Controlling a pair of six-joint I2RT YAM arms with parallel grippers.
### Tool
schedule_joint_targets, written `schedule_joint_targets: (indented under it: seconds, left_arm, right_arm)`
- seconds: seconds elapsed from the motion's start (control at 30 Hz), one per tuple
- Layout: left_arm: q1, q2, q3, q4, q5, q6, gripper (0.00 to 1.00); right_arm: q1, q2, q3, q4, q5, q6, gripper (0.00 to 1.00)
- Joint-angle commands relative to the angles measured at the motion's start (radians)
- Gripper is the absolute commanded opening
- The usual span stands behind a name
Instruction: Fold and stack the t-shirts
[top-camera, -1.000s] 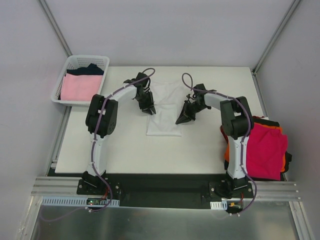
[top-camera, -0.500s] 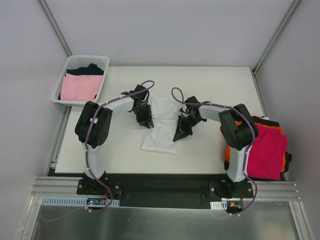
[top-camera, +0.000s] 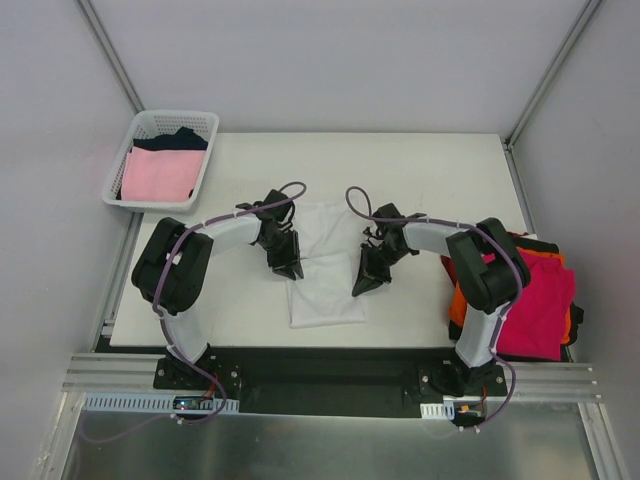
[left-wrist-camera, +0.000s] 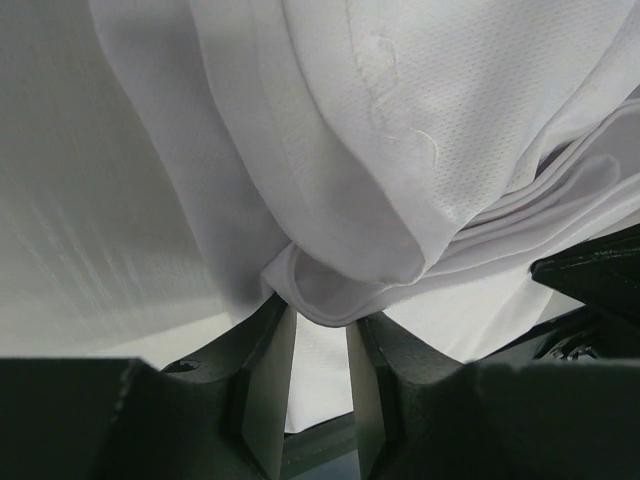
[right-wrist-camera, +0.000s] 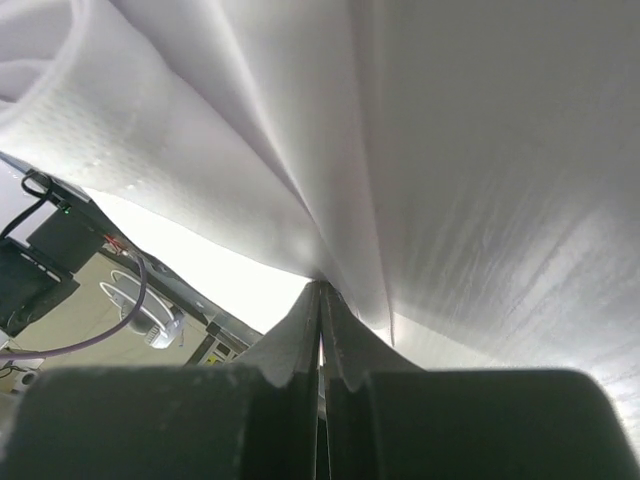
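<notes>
It's a robotics lab cell: plain grey panel walls (top-camera: 330, 60) box in a white table (top-camera: 430, 170), the left arm (top-camera: 190, 270) and right arm (top-camera: 485, 290) bolted along an aluminium rail (top-camera: 110, 378).

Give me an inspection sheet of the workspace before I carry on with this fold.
Surface: white table, no spills seen.
Job's things: white t-shirt mid-table, partly folded; magenta-red shirt over orange shirt at the right edge; pale pink shirt and dark shirt in the basket.
Clutter: nothing seen.
Grippers: left gripper and right gripper, each with jaws pinching the white t-shirt's edge.
Cables: purple cables looping above both wrists, no snag seen.
Surroundings: basket at the table's far-left corner; grey walls.
</notes>
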Motion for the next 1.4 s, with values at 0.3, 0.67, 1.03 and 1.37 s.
schedule_joint_targets:
  seconds: [0.3, 0.67, 1.03, 1.37]
  left_arm:
    - [-0.013, 0.01, -0.035, -0.022, -0.028, -0.005, 0.28]
    - [-0.013, -0.089, 0.078, -0.071, -0.065, -0.01, 0.99]
    - [0.004, -0.068, 0.364, -0.212, -0.154, 0.027, 0.99]
    - [0.194, 0.058, 0.385, -0.177, -0.14, 0.098, 0.99]
  right_arm:
    - [0.024, -0.072, -0.048, -0.019, 0.055, 0.007, 0.02]
    - [0.03, -0.134, 0.063, -0.089, 0.055, 0.003, 0.26]
    - [-0.063, -0.069, 0.281, -0.122, 0.046, -0.041, 0.4]
    - [-0.2, 0.104, 0.429, -0.096, 0.011, -0.111, 0.58]
